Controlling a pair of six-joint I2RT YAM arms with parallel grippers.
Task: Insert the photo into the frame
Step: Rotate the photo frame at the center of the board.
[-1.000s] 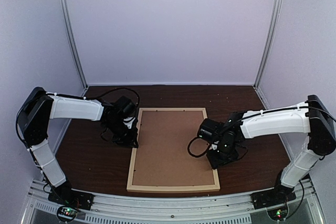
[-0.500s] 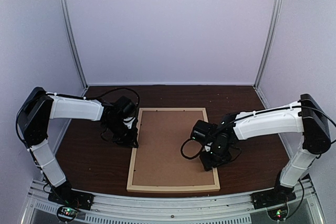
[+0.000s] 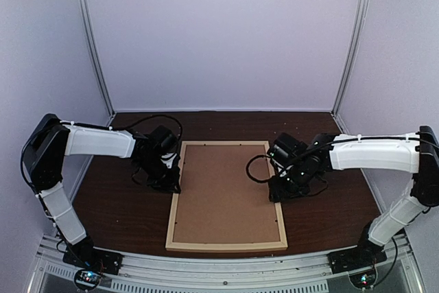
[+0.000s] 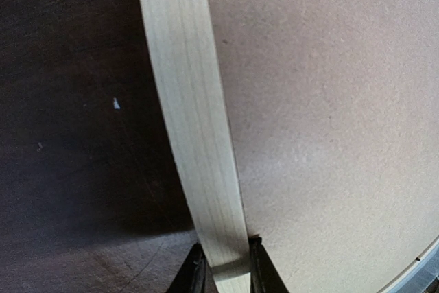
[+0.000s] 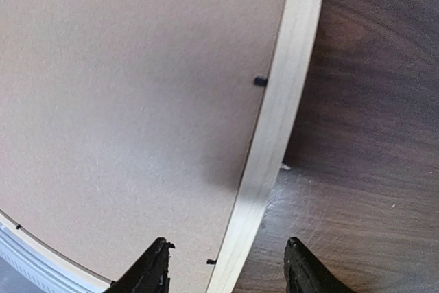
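While the left gripper is pinching the left rail of the frame, the right gripper is hanging spread wide across its right rail.

Seen from the left wrist, two dark fingers are pressing on either side of the pale wood strip. The right gripper's own pair is standing well apart, one over the brown backing board, the other over the dark table, with the rail passing between them. The frame is lying flat at the middle of the table, its long sides running away from the arm bases, and the backing board is filling its opening. A small black tab is sitting at the rail's inner edge.
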